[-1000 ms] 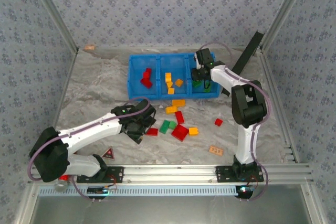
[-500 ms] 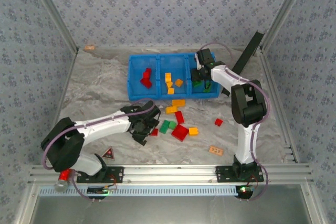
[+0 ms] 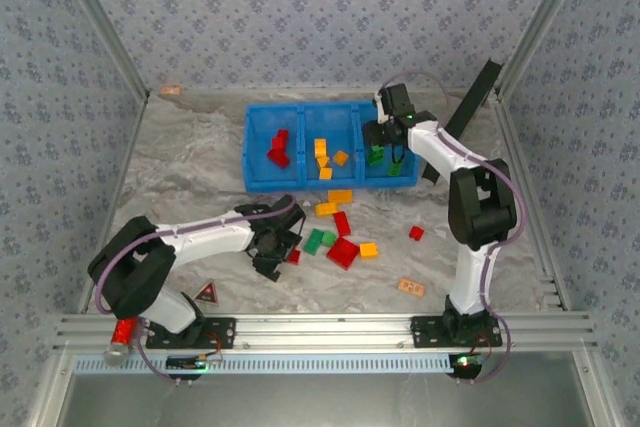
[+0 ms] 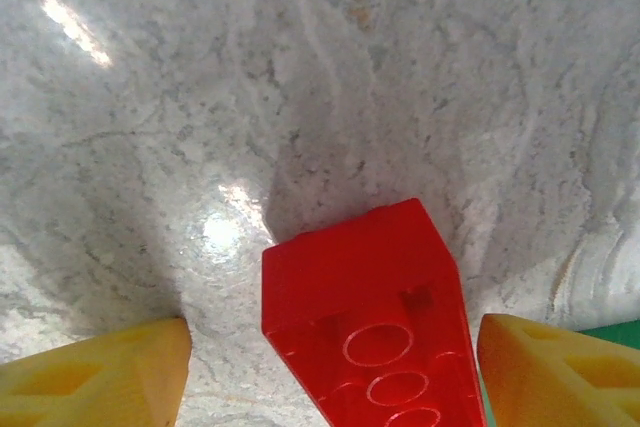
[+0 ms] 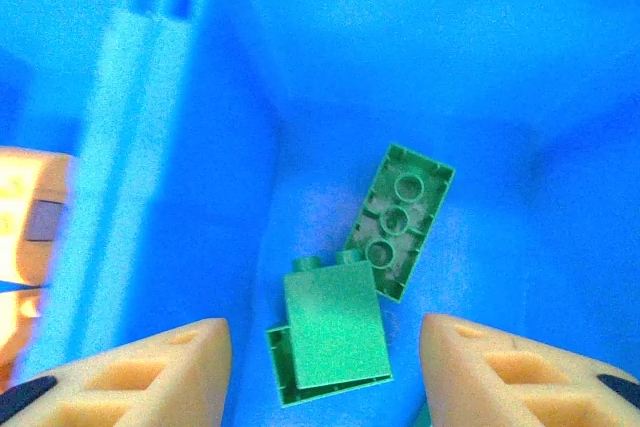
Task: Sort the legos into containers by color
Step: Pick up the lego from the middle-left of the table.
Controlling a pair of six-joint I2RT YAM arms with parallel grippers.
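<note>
overhead, a marbled grey tabletop (image 3: 180, 177) carries a blue tray (image 3: 262, 129) of three compartments at the back: red bricks on the left, orange in the middle, green on the right. several loose bricks (image 3: 342, 223) lie clustered in front of it.

the left end effector (image 4: 330, 377) is low over the tabletop at the near-left edge of the cluster, released, its yellow fingertips (image 4: 100, 377) straddling a small red brick (image 4: 365, 297) with a gap on each side. the brick sits off-centre, much closer to one fingertip, and skewed to the jaws. likely risk: that fingertip meets it first and shoves or spins it across the smooth surface, so the grip closes on a corner and the brick squirts out. a green brick (image 3: 314, 241) lies just beside it and could get nudged or pinched along.

the right end effector (image 5: 325, 367) hangs inside the right compartment, released and holding nothing, above several green bricks (image 5: 400, 219) on the floor there. if it pulls away sideways rather than upward, a finger could catch the divider wall (image 5: 150, 167) and jolt the tray.
</note>
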